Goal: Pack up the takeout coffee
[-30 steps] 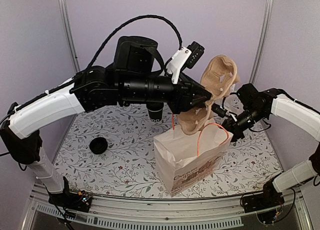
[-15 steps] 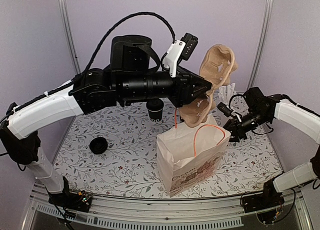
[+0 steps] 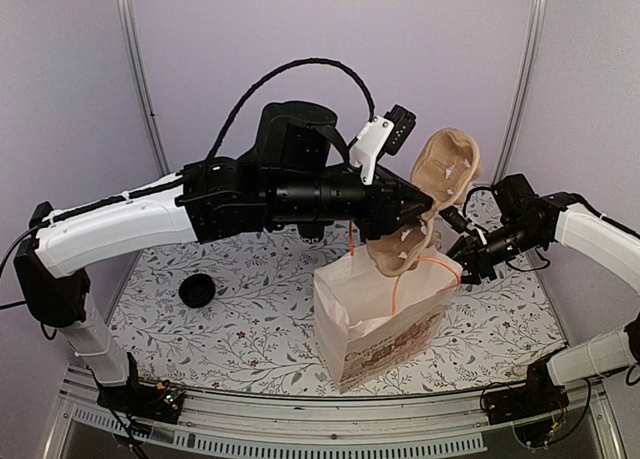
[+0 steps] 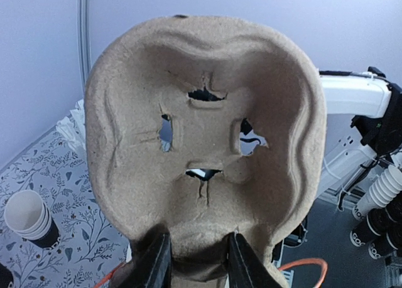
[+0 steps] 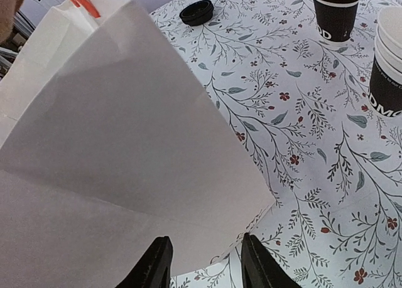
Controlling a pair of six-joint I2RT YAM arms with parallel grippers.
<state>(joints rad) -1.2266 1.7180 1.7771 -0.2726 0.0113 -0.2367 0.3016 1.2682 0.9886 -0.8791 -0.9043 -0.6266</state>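
A paper bag [image 3: 385, 314] with orange handles stands upright on the floral-patterned table [image 3: 250, 329], nearest the arm bases. The right gripper [image 5: 204, 260] sits at the bag's upper right edge. Its fingers are partly apart and the bag's white wall lies in the gap; contact with the pads cannot be confirmed. The left gripper [image 4: 198, 263] is above the bag mouth, closed on the narrow middle of a moulded pulp cup carrier [image 4: 207, 131], which it holds on edge with one end just over the opening. The takeout coffee [image 5: 335, 12] stands upright on the table, lid on, well apart from both grippers and outside the bag. The right wrist view shows it beyond the bag, beside a stack of lidless cups [image 5: 386, 62]. In the overhead view the left arm hides it. A loose black lid [image 3: 197, 290] lies separately at the table's left.
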